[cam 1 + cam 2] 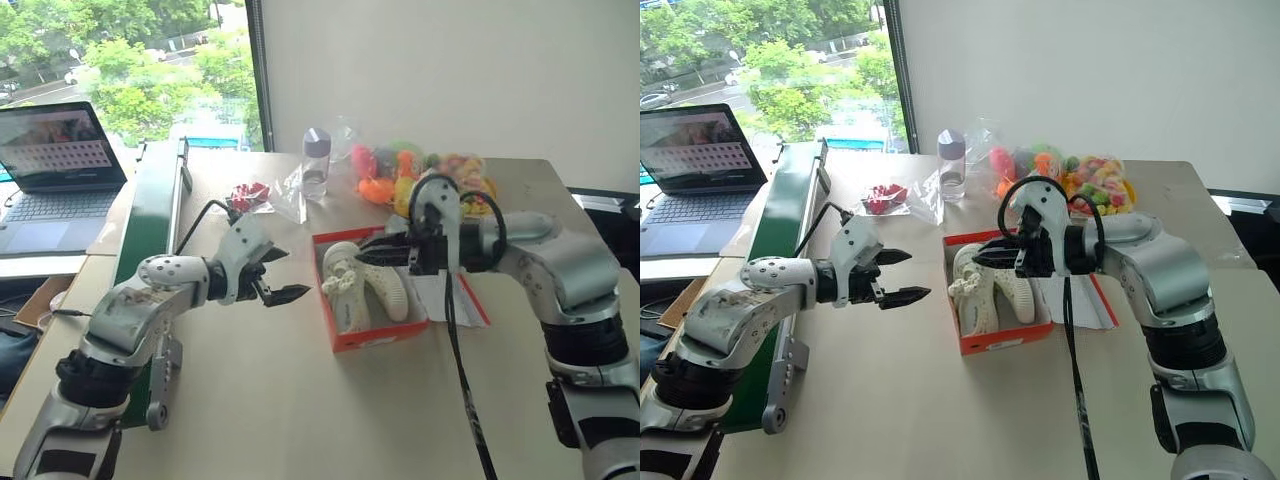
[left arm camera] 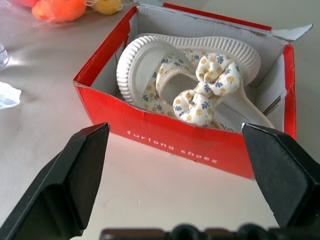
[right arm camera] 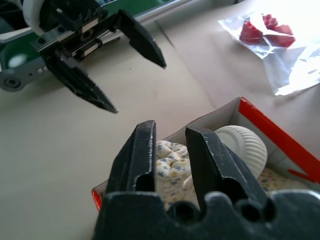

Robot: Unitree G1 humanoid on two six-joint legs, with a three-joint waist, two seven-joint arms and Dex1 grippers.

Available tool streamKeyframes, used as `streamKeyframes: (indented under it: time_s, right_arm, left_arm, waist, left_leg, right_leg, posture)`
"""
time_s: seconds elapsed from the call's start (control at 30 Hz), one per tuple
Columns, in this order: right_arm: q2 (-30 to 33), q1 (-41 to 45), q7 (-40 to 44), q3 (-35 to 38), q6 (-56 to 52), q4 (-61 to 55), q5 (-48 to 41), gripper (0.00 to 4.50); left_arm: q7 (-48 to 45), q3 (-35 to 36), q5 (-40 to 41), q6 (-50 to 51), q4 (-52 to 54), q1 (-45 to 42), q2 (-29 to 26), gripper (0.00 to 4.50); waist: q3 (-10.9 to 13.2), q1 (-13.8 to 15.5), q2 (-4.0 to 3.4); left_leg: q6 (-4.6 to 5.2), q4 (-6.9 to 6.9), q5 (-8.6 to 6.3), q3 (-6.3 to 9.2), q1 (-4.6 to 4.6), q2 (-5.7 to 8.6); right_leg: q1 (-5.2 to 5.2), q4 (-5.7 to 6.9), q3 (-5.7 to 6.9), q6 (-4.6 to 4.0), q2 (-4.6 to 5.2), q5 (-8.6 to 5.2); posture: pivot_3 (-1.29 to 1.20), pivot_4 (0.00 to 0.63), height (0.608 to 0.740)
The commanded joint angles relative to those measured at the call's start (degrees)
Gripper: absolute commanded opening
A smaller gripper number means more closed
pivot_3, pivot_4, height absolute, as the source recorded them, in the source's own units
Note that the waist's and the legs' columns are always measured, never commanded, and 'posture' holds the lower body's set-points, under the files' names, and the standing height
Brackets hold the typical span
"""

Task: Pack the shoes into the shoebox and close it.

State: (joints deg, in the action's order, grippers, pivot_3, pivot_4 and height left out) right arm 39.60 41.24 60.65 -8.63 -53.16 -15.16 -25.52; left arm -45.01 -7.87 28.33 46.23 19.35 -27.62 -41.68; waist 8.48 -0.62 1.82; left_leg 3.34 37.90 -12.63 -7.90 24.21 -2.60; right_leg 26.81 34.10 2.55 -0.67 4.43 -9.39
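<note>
Between both pincers, shoes (image 1: 362, 283) inside shoebox (image 1: 372, 338), left pincer (image 1: 276, 276) spread, right pincer (image 1: 368, 256) nearly pressed together, empty

arms: silver-grey rounded shells, black joint bands
left gripper (image 1: 902, 277): two black tapered fingers, black frame with screws
right gripper (image 1: 983, 257): black ridged fingers
cable: black, looping over right wrist

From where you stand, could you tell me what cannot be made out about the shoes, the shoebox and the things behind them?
- Shoes: in the head views the right gripper covers their far ends.
- Second shoe: in the left wrist view the bow-topped shoe hides most of it.
- Shoebox lid: cut off by the left wrist view's edge.
- Bagged colourful items: too small to identify.
</note>
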Motion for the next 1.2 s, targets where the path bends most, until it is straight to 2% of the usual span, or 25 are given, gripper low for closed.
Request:
streamKeyframes:
  time_s: [0.03,0.33,0.6,0.8,0.93,1.0,1.07,1.2]
  right_arm:
    - [0.0,0.0,2.0,-3.5,7.1,3.5,2.9,0.07]
    - [-3.7,1.3,3.8,-10.3,18.9,16.8,10.1,0.07]
    - [-7.9,3.2,5.3,-13.0,25.2,27.3,15.1,0.07]
    - [-12.7,5.7,4.5,-15.0,32.0,40.8,20.6,0.07]
    - [-15.2,6.5,2.1,-17.7,38.2,49.6,26.3,0.07]
    - [-16.1,6.8,1.1,-18.4,40.4,52.4,28.4,0.07]
    - [-16.3,7.1,-1.6,-20.7,43.5,55.5,32.9,0.07]
    - [-15.6,7.3,-5.6,-23.4,47.2,57.8,38.9,0.07]
  left_arm:
    - [-2.8,2.0,0.4,-1.6,2.8,0.5,-2.2,4.5]
    - [-4.8,4.3,1.4,0.5,8.8,3.2,-7.3,4.5]
    - [-3.8,6.7,2.4,2.4,11.3,5.1,-8.2,4.5]
    - [-2.9,8.6,3.4,4.4,13.7,6.7,-9.0,4.5]
    - [-2.3,10.1,4.3,5.5,15.1,7.6,-9.8,4.5]
    - [-2.2,10.4,4.6,5.9,15.6,7.8,-9.9,4.5]
    - [-2.0,10.4,4.8,6.2,15.8,7.8,-9.9,4.5]
    - [-2.0,9.9,5.0,6.5,15.8,7.3,-9.7,4.5]
  waist:
    - [0.0,0.0,0.02]
    - [0.1,-0.1,0.17]
    - [0.1,-0.1,0.2]
    - [0.1,-0.2,0.21]
    - [0.1,-0.2,0.21]
    - [0.1,-0.2,0.22]
    - [0.1,-0.2,0.27]
    - [0.0,0.0,0.46]
  left_leg:
    - [0.0,0.01,0.0,0.0,0.01,0.0]
    - [0.01,0.01,0.01,-0.04,0.03,-0.01]
    - [-0.03,0.08,0.05,-0.04,-0.07,-0.02]
    - [-0.08,0.1,0.08,-0.06,-0.21,-0.02]
    - [-0.13,0.1,0.1,-0.07,-0.62,-0.03]
    - [-0.14,0.1,0.09,-0.08,-0.86,-0.03]
    - [-0.63,0.1,-0.14,-0.1,-1.0,-0.01]
    - [-0.83,0.1,-0.01,-0.12,-1.31,0.0]
  right_leg:
    - [0.0,-0.01,-0.01,-0.09,0.0,-0.05]
    - [0.04,0.03,-0.01,0.16,-0.05,0.1]
    - [-0.04,0.14,-0.02,0.18,-0.07,0.12]
    - [-0.11,0.32,-0.05,0.16,-0.08,0.11]
    - [-0.42,0.42,-0.08,0.09,-0.08,0.06]
    - [-0.6,0.45,-0.09,-0.3,-0.06,-0.18]
    - [-0.65,0.62,-0.16,-0.31,-0.02,-0.19]
    - [-0.79,0.88,-0.21,-0.38,0.0,-0.24]
  posture:
    - [0.0,0.15,0.74]
    - [0.0,0.15,0.74]
    - [0.0,0.15,0.74]
    - [0.0,0.15,0.74]
    - [0.0,0.15,0.74]
    - [0.0,0.15,0.74]
    - [0.0,0.15,0.74]
    - [0.0,0.15,0.74]
